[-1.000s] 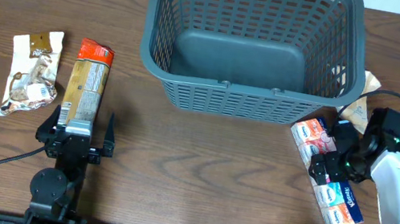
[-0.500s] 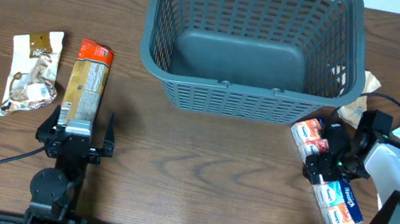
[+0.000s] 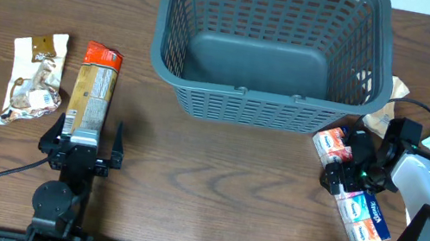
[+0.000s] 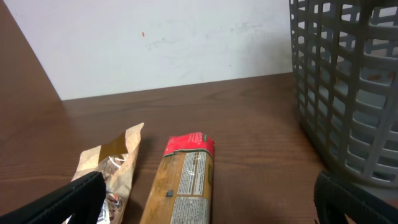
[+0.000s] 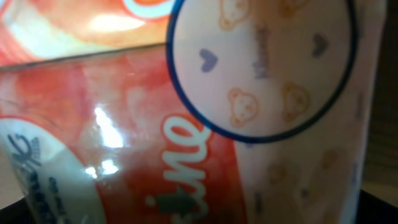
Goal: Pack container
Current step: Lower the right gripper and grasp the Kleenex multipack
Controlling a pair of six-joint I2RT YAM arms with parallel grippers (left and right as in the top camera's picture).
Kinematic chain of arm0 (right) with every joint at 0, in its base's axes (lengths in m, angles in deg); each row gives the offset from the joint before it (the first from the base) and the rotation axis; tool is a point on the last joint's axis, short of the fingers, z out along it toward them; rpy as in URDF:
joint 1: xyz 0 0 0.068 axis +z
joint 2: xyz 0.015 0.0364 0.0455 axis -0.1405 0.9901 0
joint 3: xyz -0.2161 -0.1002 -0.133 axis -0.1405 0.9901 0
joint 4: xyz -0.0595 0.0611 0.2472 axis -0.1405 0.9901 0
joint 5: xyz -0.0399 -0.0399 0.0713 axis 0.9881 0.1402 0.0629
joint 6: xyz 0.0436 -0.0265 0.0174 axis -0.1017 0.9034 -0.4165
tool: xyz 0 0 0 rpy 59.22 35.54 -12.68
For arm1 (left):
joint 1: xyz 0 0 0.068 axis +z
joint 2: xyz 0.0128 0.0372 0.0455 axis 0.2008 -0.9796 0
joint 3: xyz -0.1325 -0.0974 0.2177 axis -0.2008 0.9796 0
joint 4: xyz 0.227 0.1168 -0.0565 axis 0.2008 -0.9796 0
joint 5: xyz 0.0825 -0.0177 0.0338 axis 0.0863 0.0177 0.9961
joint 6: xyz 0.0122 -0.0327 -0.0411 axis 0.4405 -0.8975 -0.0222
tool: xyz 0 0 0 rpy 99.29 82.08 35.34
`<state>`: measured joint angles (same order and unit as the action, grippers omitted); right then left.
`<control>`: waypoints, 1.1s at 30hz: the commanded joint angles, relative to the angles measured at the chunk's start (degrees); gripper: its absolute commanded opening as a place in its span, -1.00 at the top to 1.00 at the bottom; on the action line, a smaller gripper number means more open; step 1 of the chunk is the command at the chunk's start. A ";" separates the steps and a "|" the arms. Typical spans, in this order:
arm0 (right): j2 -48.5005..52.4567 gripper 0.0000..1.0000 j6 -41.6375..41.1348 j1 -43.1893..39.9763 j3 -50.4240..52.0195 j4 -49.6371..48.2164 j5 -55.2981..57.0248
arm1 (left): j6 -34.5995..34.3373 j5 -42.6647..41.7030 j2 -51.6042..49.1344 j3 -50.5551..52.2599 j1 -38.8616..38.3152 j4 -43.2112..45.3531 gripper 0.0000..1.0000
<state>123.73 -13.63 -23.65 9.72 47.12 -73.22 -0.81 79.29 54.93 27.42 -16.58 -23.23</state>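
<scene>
The orange-and-white packet [image 5: 155,124] overfills the right wrist view, blurred.

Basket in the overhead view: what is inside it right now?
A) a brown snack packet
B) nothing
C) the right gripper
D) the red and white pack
B: the basket shows only its own bare grey bottom, with nothing lying in it.
</scene>
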 commanded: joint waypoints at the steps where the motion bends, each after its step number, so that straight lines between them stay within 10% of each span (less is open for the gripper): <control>1: 0.28 -0.99 -1.29 -0.17 0.33 0.26 1.81 | 0.52 1.95 0.33 1.20 -0.22 -1.92 -0.97; 11: 0.28 -0.97 -1.33 -0.15 0.33 0.39 6.16 | 0.52 1.95 0.33 1.20 -0.22 -1.77 -0.97; 26: 0.28 0.03 -1.36 -0.15 0.33 -0.33 6.10 | 0.52 1.95 0.33 1.20 -0.22 -0.63 -0.97; 33: 0.28 0.14 -3.34 -0.15 0.33 -2.21 5.88 | 0.52 1.95 0.33 1.20 -0.22 -0.72 -0.97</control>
<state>123.53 -15.18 -23.65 9.67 46.25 -67.71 -0.79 79.92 54.93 27.42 -16.58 -22.88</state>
